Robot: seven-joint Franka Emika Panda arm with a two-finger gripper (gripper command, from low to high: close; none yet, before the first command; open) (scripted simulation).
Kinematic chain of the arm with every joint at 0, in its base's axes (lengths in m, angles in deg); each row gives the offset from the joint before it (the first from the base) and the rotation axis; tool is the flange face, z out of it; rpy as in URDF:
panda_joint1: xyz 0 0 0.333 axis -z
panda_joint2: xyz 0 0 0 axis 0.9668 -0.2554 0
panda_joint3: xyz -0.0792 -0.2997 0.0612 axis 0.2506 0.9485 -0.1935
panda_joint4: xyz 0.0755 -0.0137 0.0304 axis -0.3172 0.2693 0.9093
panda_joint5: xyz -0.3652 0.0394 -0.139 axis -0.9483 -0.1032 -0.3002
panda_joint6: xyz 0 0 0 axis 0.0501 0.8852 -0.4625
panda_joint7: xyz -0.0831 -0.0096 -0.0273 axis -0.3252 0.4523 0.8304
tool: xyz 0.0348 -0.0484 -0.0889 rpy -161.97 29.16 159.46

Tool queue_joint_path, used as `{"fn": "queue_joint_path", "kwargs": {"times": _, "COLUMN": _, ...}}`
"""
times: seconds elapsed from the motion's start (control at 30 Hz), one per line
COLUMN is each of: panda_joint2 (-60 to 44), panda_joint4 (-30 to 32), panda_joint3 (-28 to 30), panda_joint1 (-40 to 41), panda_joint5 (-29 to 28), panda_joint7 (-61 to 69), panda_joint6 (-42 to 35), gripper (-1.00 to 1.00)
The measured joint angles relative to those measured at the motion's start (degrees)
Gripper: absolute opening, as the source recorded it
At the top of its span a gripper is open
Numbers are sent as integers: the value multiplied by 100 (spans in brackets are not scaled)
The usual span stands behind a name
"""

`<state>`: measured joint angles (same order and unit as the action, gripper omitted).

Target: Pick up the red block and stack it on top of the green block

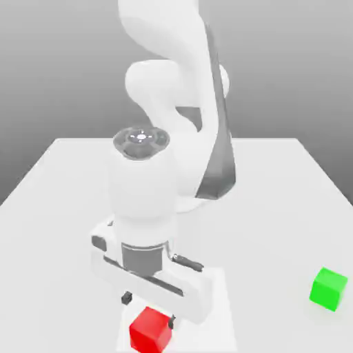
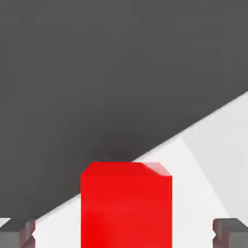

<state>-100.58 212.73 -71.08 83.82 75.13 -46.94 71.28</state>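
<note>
Red block (image 2: 126, 206) sits on the white desk (image 1: 276, 200) at the near edge of the exterior view, between the jaws of the gripper (image 1: 148, 308), which stand apart with a clear gap to either side of it in the hand view. Green block (image 1: 328, 288) rests on the desk well apart, toward the exterior view's right.

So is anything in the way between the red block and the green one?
Nothing visible is. The red block sits between the open gripper's fingers, and only bare white table lies between it and the green block, off toward the exterior view's right.
</note>
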Motion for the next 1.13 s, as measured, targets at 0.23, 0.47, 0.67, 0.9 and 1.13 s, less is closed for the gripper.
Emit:
{"fn": "queue_joint_path", "kwargs": {"times": 0.23, "panda_joint2": -169, "panda_joint4": -25, "panda_joint3": 22, "panda_joint1": -16, "panda_joint5": -30, "panda_joint7": -25, "panda_joint6": 146, "gripper": -100}}
{"fn": "queue_joint_path", "kwargs": {"times": 0.47, "panda_joint2": 872, "panda_joint4": 147, "panda_joint3": -284, "panda_joint1": -70, "panda_joint5": 87, "panda_joint7": 307, "panda_joint6": -727, "gripper": -100}}
{"fn": "queue_joint_path", "kwargs": {"times": 0.67, "panda_joint2": 1173, "panda_joint4": 253, "panda_joint3": -1285, "panda_joint1": -767, "panda_joint5": -112, "panda_joint7": 1430, "panda_joint6": -955, "gripper": -100}}
{"fn": "queue_joint_path", "kwargs": {"times": 0.9, "panda_joint2": 1181, "panda_joint4": 322, "panda_joint3": -2342, "panda_joint1": -1648, "panda_joint5": -544, "panda_joint7": 2586, "panda_joint6": -985, "gripper": -100}}
{"fn": "queue_joint_path", "kwargs": {"times": 1.13, "panda_joint2": 451, "panda_joint4": 242, "panda_joint3": -2034, "panda_joint1": -2100, "panda_joint5": -1360, "panda_joint7": 2201, "panda_joint6": -431, "gripper": 100}}
